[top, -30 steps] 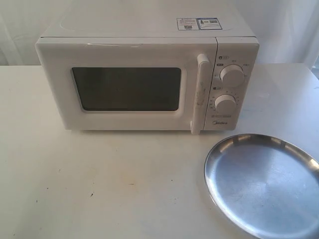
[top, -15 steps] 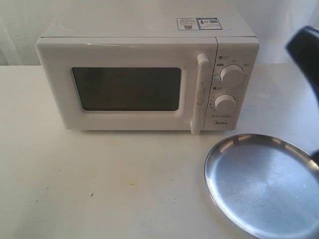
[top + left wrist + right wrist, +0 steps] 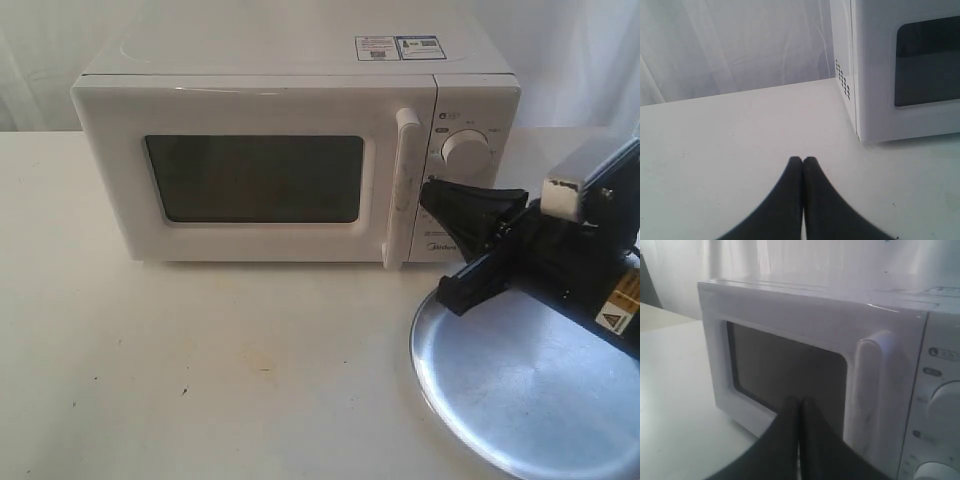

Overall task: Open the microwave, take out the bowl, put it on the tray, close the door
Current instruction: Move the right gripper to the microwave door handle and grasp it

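In the exterior view, the microwave point(image 3: 300, 60) stands at the back of the white table point(image 3: 200, 380). Its door point(image 3: 250, 110) is shut, and the vertical handle point(image 3: 404, 190) lies flat along the door's right edge. The window point(image 3: 255, 178) is dark, so nothing inside can be made out. The silver tray point(image 3: 520, 410) lies on the table in front of the control panel, at the right. The right arm point(image 3: 590, 240) comes in from the right edge and reaches low over the back part of the tray, pointing to the left. The right gripper point(image 3: 438, 196) is in front of the control panel, just right of the handle and below the upper knob point(image 3: 466, 151). It covers the place of the lower knob. Whether it touches the panel cannot be told from here.

In the left wrist view, the left gripper point(image 3: 802, 162) has its two black fingers pressed together, with nothing between them. It hangs over bare table beside the microwave's vented side wall.

In the right wrist view, the right gripper's fingers are also pressed together and hold nothing. They point at the door, near the handle.
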You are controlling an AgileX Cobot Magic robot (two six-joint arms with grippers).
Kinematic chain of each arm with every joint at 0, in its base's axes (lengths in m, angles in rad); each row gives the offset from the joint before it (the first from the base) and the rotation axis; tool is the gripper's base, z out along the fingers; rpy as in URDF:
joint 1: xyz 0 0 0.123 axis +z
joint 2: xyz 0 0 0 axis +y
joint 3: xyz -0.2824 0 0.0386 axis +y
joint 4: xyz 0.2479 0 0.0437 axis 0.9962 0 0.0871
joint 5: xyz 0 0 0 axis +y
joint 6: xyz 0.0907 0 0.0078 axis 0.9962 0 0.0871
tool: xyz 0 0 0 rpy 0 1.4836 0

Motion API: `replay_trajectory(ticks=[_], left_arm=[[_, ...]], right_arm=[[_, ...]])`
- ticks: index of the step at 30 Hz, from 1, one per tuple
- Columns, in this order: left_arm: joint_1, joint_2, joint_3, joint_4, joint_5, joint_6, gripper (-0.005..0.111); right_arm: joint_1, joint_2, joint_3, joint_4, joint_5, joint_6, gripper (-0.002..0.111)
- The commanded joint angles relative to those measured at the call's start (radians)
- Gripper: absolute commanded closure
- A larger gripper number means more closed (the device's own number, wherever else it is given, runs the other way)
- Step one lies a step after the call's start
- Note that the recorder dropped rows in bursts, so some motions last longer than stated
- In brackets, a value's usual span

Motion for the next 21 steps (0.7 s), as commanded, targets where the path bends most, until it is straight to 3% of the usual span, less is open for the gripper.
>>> replay_trajectory(ticks=[1, 7, 21], left_arm=[[-0.001, -0.002, -0.003, -0.008, -0.004, 0.000, 0.107], [-0.001, -0.002, -0.003, -0.008, -0.004, 0.000, 0.107], [-0.001, -0.002, -0.003, -0.008, -0.004, 0.000, 0.107]], right_arm=[[-0.087, 0.096, -0.015, -0.069, -0.120, -0.043, 0.108], [-0.161, 0.215, -0.151, -0.352, -0.120, 0.030, 0.108], [-0.271, 0.345, -0.315, -0.533, -0.120, 0.086, 0.108]])
